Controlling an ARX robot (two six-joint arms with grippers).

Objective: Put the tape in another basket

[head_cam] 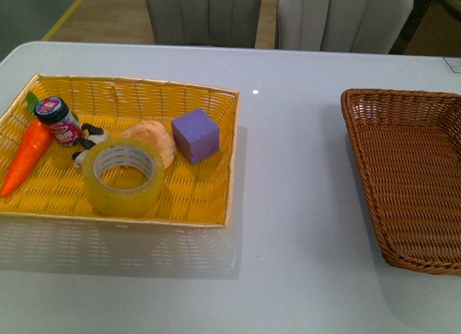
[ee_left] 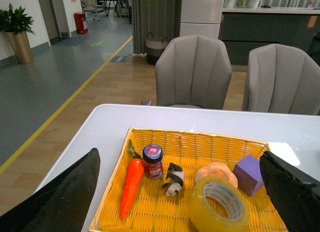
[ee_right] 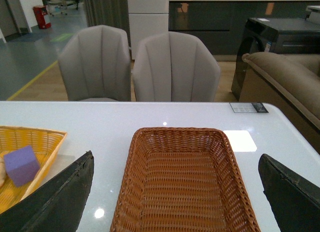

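Observation:
The tape (head_cam: 122,200), a yellowish roll with a white core, lies flat near the front of the yellow basket (head_cam: 194,193) on the left of the table. The brown wicker basket (head_cam: 418,175) sits on the right with nothing in it. Neither arm shows in the front view. My left gripper (ee_left: 179,157) hovers open short of the yellow basket, on its near side, with the tape (ee_left: 200,218) low between its black fingers (ee_left: 75,192). My right gripper (ee_right: 175,157) is open short of the brown basket (ee_right: 182,182), on its near side.
The yellow basket also holds a toy carrot (head_cam: 25,158), a small jar (head_cam: 59,120), a panda figure (head_cam: 88,141), a peach-coloured lump (head_cam: 155,136) touching the tape, and a purple cube (head_cam: 195,135). White tabletop (head_cam: 288,204) lies between the baskets. Grey chairs (head_cam: 202,17) stand behind the table.

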